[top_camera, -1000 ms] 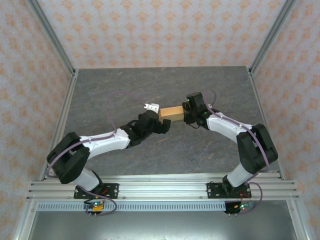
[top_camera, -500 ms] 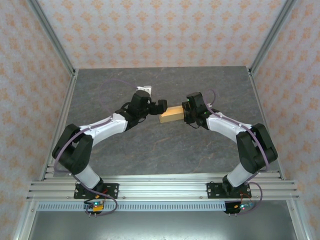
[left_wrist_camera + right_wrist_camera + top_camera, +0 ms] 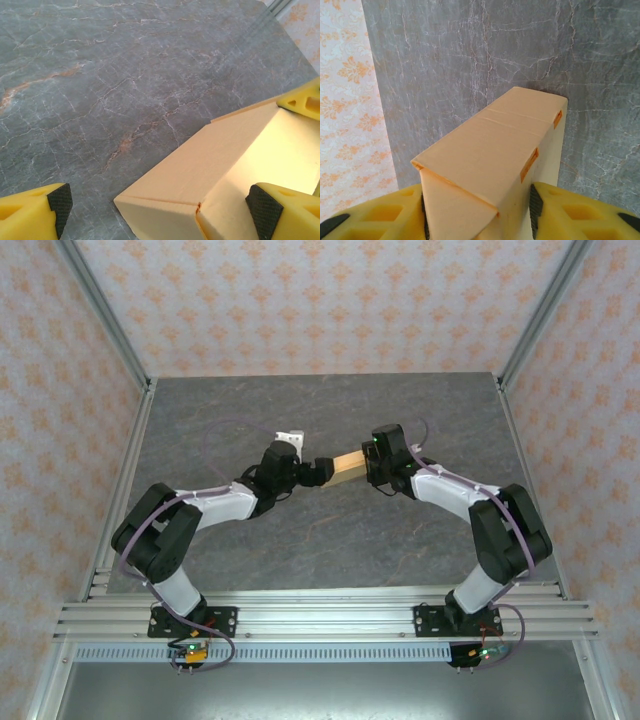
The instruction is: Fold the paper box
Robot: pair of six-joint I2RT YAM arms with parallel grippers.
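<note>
L claw (image 3: 159,202) nearer, straddles paper box (image 3: 215,165)

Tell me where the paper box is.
Top view: the paper box is near the middle of the table, gripped by the right pincer, its other end inside the open left pincer.

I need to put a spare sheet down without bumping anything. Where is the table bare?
Bare: the far strip of table between the paper box and the back wall, and the near stretch from the box to the front rail. Crowded: the middle, where the left gripper and right gripper meet at the box.
</note>
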